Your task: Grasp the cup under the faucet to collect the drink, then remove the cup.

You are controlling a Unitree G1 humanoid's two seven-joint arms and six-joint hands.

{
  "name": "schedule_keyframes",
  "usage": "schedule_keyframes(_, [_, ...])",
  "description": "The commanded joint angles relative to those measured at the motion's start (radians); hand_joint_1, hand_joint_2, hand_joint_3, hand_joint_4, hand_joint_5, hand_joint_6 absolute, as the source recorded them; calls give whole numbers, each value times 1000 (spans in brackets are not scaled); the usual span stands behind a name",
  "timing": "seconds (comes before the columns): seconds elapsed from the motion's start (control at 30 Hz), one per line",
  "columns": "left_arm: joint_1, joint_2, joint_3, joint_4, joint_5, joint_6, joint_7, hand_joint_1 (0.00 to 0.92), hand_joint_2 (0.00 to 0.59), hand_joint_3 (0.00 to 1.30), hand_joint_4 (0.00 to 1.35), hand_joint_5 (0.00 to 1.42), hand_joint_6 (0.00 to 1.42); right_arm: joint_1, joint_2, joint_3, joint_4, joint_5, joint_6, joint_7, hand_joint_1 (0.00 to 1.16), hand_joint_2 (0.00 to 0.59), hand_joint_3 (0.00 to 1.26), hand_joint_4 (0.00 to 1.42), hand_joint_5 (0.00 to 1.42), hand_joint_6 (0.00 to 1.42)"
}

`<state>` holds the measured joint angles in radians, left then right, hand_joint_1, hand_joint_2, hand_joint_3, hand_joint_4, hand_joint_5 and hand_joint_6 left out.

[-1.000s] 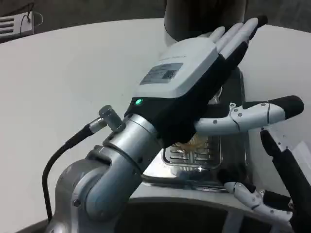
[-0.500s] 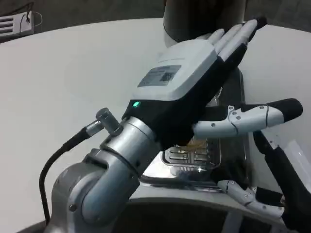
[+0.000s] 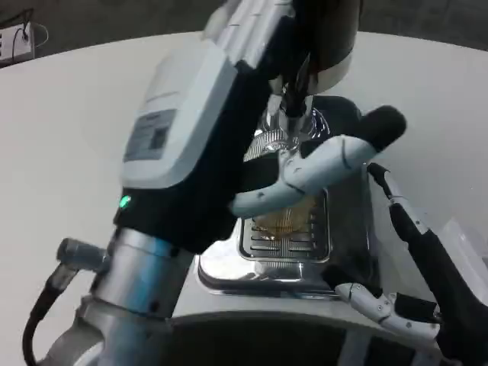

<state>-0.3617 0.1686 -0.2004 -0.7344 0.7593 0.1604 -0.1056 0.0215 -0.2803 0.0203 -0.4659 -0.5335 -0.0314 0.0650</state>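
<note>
My left hand (image 3: 187,122) is raised large in the foreground in front of the drink dispenser (image 3: 324,34). Its fingers reach up beside the dispenser's dark body and its thumb (image 3: 328,160) sticks out to the right below the chrome faucet (image 3: 288,122). I see nothing held in it. Under the faucet, on the ribbed metal drip tray (image 3: 263,248), something clear and amber (image 3: 286,217) shows, partly hidden by the thumb; I cannot make out the cup's outline. My right hand (image 3: 423,274) waits low at the right of the tray, its fingers (image 3: 381,305) apart and empty.
The white round table (image 3: 69,137) stretches to the left and behind. The left forearm (image 3: 130,297) and its black cable (image 3: 42,313) cover the near left. A white power strip (image 3: 15,42) lies at the far left edge.
My left hand has swung up and left, from slanting up to the right in front of the dispenser to pointing more steeply up beside it, uncovering the faucet. The view has shifted slightly. My right hand has barely moved.
</note>
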Motion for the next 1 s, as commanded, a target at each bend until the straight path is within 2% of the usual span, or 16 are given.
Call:
schedule_keyframes(0.03, [104,-2,42,-33,25,-28,43,0,151,0,0,35,0,-20,4,7,16,20,19,13,507,263,0,11,26,128])
schedule_keyframes(0.33, [319,2,66,-64,74,-33,35,0,152,0,0,36,3,-67,4,5,52,62,30,21,510,262,0,11,26,130])
schedule_keyframes(0.57, [478,-9,33,-29,183,-47,64,0,152,0,0,0,0,-106,9,13,88,81,21,15,517,256,0,19,34,143])
schedule_keyframes(0.73, [554,-4,19,26,231,-66,89,0,153,0,0,0,0,-136,17,12,127,122,0,7,522,254,0,20,37,146])
schedule_keyframes(1.0, [624,10,0,114,240,-99,117,0,152,0,0,0,0,-175,18,22,168,141,-17,1,525,253,0,19,37,156])
